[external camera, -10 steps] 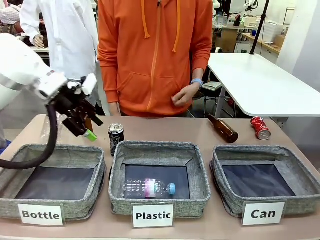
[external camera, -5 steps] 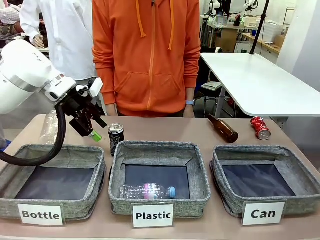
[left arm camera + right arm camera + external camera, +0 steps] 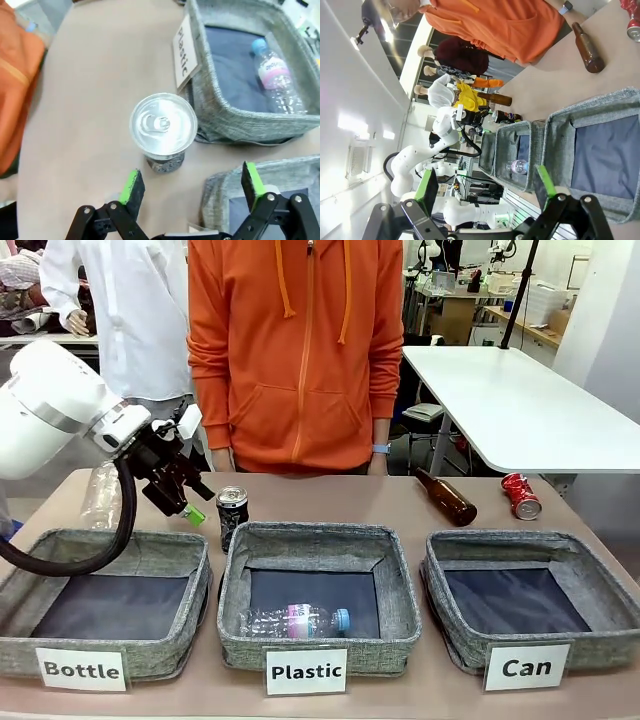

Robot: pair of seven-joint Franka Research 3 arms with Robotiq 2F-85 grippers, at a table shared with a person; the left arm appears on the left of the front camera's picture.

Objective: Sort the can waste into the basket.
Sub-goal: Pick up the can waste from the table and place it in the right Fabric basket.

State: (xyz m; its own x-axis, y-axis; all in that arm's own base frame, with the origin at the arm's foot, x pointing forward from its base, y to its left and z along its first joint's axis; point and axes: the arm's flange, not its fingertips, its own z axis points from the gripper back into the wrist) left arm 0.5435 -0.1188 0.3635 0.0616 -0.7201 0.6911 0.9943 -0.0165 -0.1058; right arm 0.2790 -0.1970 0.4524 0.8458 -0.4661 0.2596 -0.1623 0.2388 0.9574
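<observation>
The step in hand looks like the approach to the first pick. The left claw (image 3: 186, 504) hangs spread wide and empty, tilted down toward the black drink can (image 3: 232, 513), which stands upright on the desk (image 3: 340, 502) at about 11 o'clock, just beyond the far left corner of the Plastic basket (image 3: 300, 537). In the left wrist view the can's silver top (image 3: 163, 125) sits ahead of the claw (image 3: 191, 182), nearer one green pad than the other, and no pad touches it.

The crushed red can (image 3: 521, 495) lies on its side at about 2 o'clock on the desk, near the brown glass bottle (image 3: 447, 498). The Can basket (image 3: 447, 570) sits at about 4 o'clock and holds nothing yet, so no cans have been sorted.

The right claw (image 3: 486, 184) is also spread and empty, looking across the table toward the left arm.

Next, the left claw probably has to centre on the black can and come down so the pads straddle its body before pinching. It should keep off the Plastic basket's wall, which stands just beside the can. The carry then runs from 11 o'clock across the Plastic basket to 4 o'clock, a long reach for the left arm.
</observation>
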